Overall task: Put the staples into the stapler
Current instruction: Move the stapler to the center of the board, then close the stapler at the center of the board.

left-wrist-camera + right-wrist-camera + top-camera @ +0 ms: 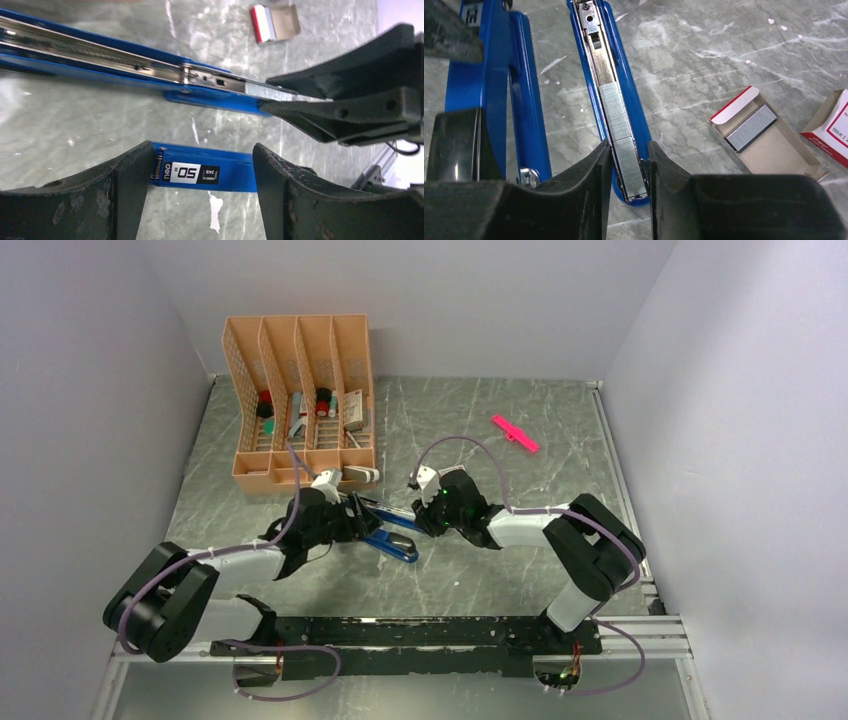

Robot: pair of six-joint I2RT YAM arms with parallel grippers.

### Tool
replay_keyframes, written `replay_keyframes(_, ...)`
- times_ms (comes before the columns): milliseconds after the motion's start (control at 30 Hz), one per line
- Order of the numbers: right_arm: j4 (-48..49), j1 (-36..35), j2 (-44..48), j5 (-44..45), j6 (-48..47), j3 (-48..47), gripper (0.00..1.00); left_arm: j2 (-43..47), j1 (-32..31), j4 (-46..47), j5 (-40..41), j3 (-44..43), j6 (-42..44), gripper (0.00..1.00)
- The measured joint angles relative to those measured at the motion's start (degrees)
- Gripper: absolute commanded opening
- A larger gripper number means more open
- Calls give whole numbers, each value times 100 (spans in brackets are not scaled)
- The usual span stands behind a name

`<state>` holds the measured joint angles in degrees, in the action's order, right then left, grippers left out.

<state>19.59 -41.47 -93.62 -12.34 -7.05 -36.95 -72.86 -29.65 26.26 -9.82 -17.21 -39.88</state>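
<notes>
The blue stapler (392, 540) lies opened flat at the table's middle. Its metal magazine (596, 45) faces up, with silvery staples (624, 140) lying in the channel. My right gripper (630, 150) straddles the magazine's front end with a narrow gap; it grips no strip. It also shows in the top view (425, 515). My left gripper (202, 160) is wide open over the stapler's blue labelled cover (235, 172); its left finger (135, 180) touches the cover's hinge end. Another staple strip (751, 127) lies in the opened cardboard box tray (784, 155).
The box's red-and-white sleeve (831, 130) lies beside the tray. An orange desk organiser (300, 400) with small items stands at the back left. A bright pink plastic stick (515, 433) lies at the back right. Grey walls close in the table.
</notes>
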Motion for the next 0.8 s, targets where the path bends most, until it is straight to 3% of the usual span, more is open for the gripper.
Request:
replay_keyframes(267,133,17,-31,-321,37,28,1,162,-85,365,74,282,-291,79)
replay_keyframes(533,407,7,-164,-837,111,63,0,501,400,662,496,560,-776,80)
replay_keyframes(700,503,-7,-251,-1064,339,31,0,-26,422,1185,533,831,-1126,80)
replay_keyframes(800,544,-11,-291,-1224,474,20,0,-531,422,1958,535,866,-1340,78)
